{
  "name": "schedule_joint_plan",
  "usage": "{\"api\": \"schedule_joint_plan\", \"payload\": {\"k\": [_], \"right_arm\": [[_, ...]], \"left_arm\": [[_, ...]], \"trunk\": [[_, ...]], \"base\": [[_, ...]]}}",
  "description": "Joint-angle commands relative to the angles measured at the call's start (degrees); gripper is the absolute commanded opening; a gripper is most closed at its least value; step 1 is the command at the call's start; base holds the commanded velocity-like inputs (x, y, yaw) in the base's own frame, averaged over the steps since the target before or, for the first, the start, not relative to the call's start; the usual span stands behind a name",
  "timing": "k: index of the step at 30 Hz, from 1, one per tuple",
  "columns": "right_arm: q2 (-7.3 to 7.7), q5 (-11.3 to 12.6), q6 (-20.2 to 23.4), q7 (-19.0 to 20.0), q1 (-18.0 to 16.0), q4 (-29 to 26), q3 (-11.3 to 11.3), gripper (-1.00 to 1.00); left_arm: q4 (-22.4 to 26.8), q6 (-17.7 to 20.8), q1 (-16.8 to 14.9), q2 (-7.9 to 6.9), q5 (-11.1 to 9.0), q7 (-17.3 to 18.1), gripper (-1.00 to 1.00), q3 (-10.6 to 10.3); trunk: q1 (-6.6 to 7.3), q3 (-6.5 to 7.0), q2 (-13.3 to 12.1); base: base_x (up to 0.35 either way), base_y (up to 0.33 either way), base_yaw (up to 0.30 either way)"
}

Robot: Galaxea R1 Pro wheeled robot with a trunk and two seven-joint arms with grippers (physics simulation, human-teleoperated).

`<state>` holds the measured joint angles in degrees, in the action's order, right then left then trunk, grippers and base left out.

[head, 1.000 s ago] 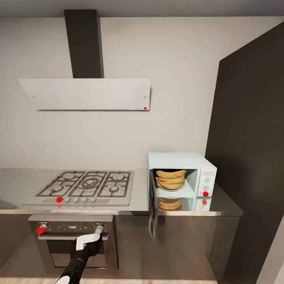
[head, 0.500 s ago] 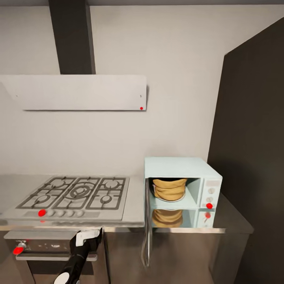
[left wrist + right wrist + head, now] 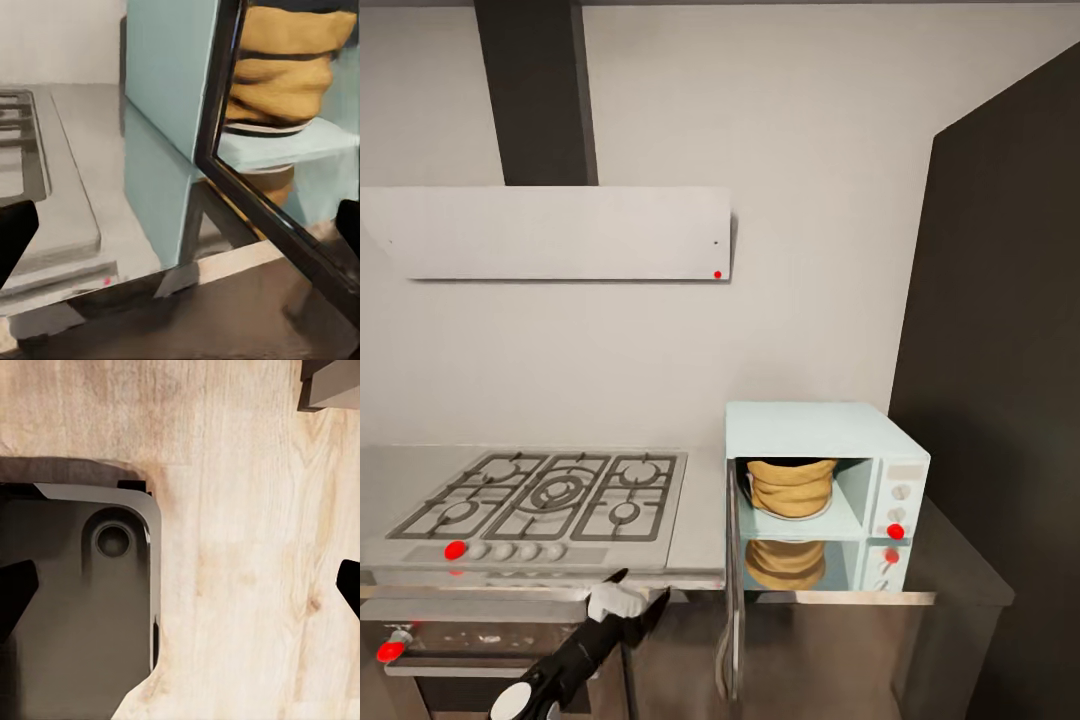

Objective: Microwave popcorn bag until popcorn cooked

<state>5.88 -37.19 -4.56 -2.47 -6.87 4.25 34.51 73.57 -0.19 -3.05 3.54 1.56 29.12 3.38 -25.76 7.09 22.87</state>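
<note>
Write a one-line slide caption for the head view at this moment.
Popcorn bag sits inside the microwave with its door swung open; the left end effector, open, is raised beside the door, below the countertop edge.

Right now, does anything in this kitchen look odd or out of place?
Only the microwave: its door hangs wide open past the countertop edge, with the popcorn bag slumped inside. Nothing looks spilled or damaged.

We see a pale blue microwave (image 3: 815,430) with a red light (image 3: 896,531), a tan-orange popcorn bag (image 3: 790,487), a grey glossy table (image 3: 700,510), a white hood (image 3: 555,233), and light wood-grain floor (image 3: 247,510).
</note>
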Motion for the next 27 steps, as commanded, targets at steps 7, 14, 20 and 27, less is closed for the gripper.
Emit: {"api": "schedule_joint_plan", "payload": {"k": [7,14,20,27], "right_arm": [[0.00,-0.45,-0.36,-0.26,-0.04,0.27,0.47,1.00],[-0.02,-0.44,-0.36,-0.21,-0.04,0.30,0.47,1.00],[-0.07,-0.47,-0.36,-0.17,-0.07,0.31,0.47,1.00],[-0.08,-0.45,-0.36,-0.22,-0.06,0.29,0.47,1.00]], "left_arm": [[0.46,-0.48,-0.02,-0.41,0.87,16.76,1.00,0.17],[0.17,-0.48,-0.02,-0.26,0.90,17.79,1.00,0.19],[0.08,-0.56,-0.02,-0.06,0.88,17.57,1.00,0.28],[0.08,-0.60,-0.02,-0.03,0.81,17.55,1.00,0.31]], "trunk": [[-0.02,-0.02,0.04],[-0.02,-0.02,0.04],[-0.02,-0.02,0.04],[-0.02,-0.02,0.04]], "base": [[0.000,0.000,0.000],[0.000,0.000,-0.180],[0.000,0.000,-0.274],[0.000,0.000,-0.280]]}}
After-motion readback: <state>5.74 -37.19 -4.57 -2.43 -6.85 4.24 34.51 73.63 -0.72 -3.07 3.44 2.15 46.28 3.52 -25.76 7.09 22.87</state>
